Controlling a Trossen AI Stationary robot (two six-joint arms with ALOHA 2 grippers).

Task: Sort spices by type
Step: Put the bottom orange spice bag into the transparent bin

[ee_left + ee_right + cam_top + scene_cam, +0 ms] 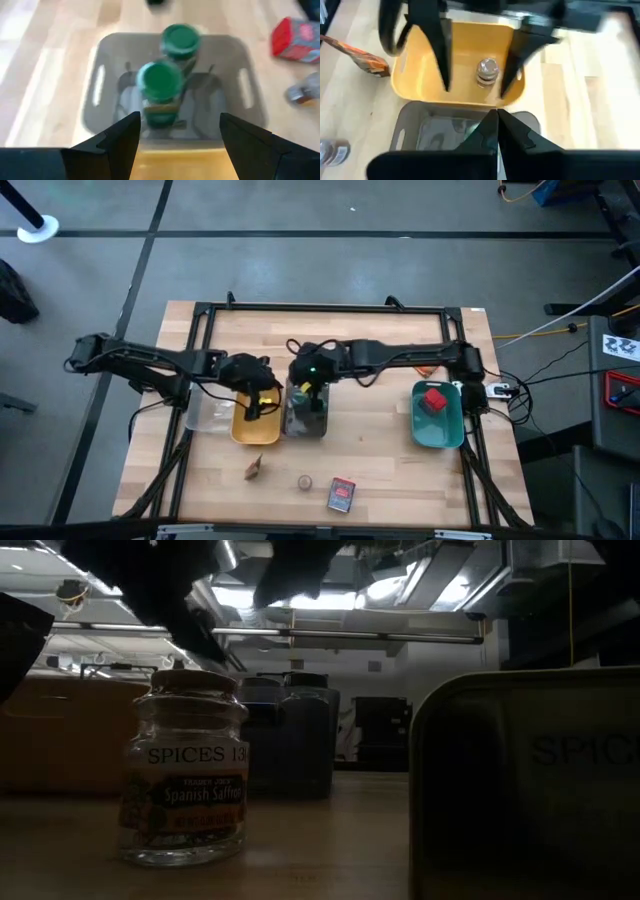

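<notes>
Two green-lidded jars (pixel 161 82) stand upright in the grey tray (pixel 305 420). A tan-grey jar (pixel 487 71) stands in the yellow tray (pixel 250 425). My left gripper (pixel 258 398) is open over the yellow tray, its fingers (pixel 442 55) well above the tray. My right gripper (pixel 496 114) is shut and empty above the grey tray's far part (pixel 305 385). A red box (pixel 433 400) lies in the teal tray (pixel 440 435). A second tan-grey jar (pixel 305 482), a red box (pixel 341 495) and a brown-orange packet (pixel 253 470) lie on the table near its front edge.
A clear tray (pixel 208 415) sits left of the yellow tray. Another orange packet (pixel 428 370) lies by the right arm, far of the teal tray. In the low view the saffron jar (pixel 185 770) and the red box (pixel 530 790) stand close. Bare wood lies between the grey and teal trays.
</notes>
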